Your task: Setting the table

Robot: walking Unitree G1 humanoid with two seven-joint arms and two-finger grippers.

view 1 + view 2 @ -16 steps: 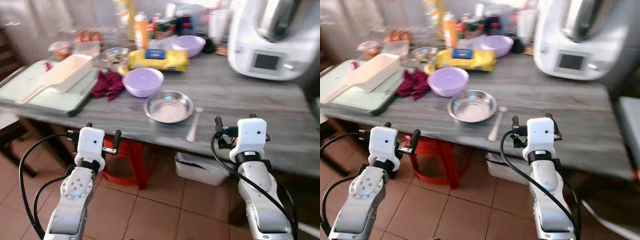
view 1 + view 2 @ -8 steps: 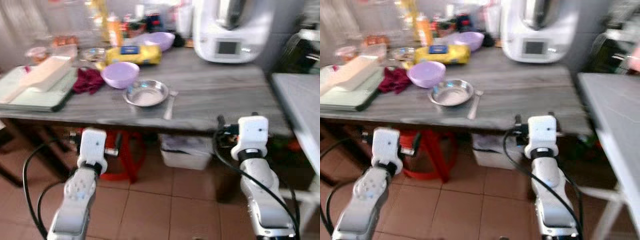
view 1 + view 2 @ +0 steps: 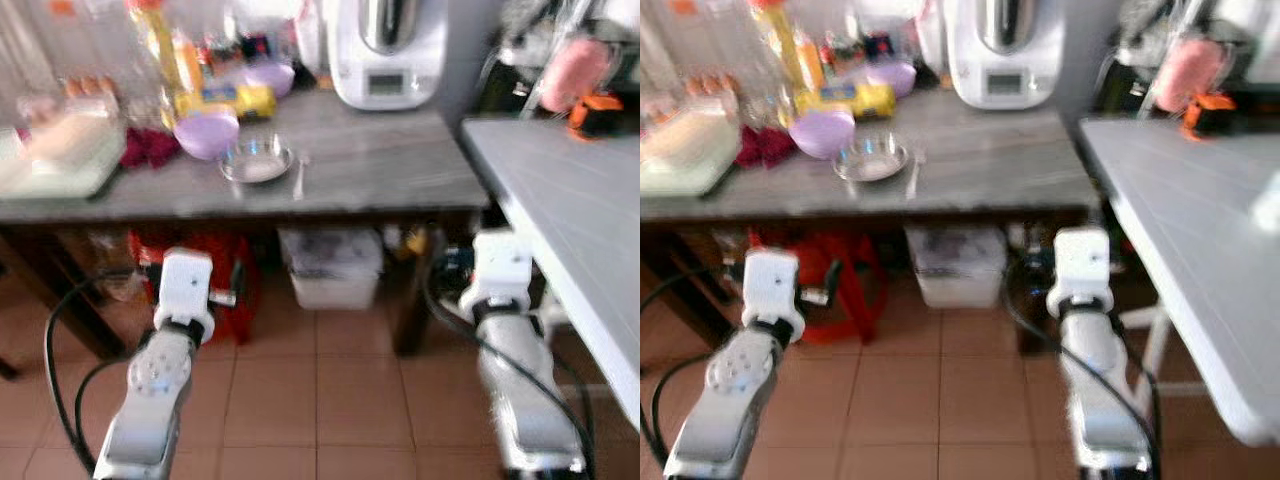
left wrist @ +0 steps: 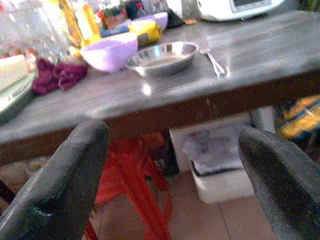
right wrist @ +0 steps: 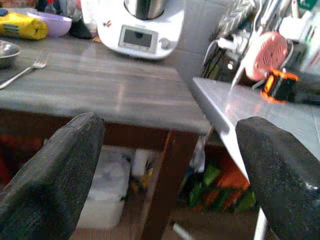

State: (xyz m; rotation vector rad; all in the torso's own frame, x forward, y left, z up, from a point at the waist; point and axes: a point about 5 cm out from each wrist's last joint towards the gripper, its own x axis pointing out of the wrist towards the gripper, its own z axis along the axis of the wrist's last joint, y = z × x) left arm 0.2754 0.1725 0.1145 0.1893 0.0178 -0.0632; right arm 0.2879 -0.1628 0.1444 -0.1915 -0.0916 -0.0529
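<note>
Head views, blurry: both arms held low in front of the wooden table [image 3: 380, 175], over tiled floor [image 3: 330, 400]; left gripper [image 3: 190, 268] and right gripper [image 3: 470, 262] sit a little above the height of the table's front edge, holding nothing. One steel bowl [image 3: 256, 160] near the front edge with one fork [image 3: 299, 174] just beside it; one lilac bowl [image 3: 205, 132] behind, touching or nearly so. One white kitchen machine [image 3: 385, 45] at the back right corner. Second grey table [image 3: 570, 220] to the right. One white bin [image 3: 325, 265] and a red stool [image 3: 215, 270] under the wooden table. Left wrist: fingers [image 4: 65, 185] wide apart, empty, aimed at the front edge; steel bowl, fork, lilac bowl and one maroon cloth [image 4: 55, 75] on top. Right wrist: fingers [image 5: 50, 175] wide apart, empty, aimed at the table's right corner; machine behind.
</note>
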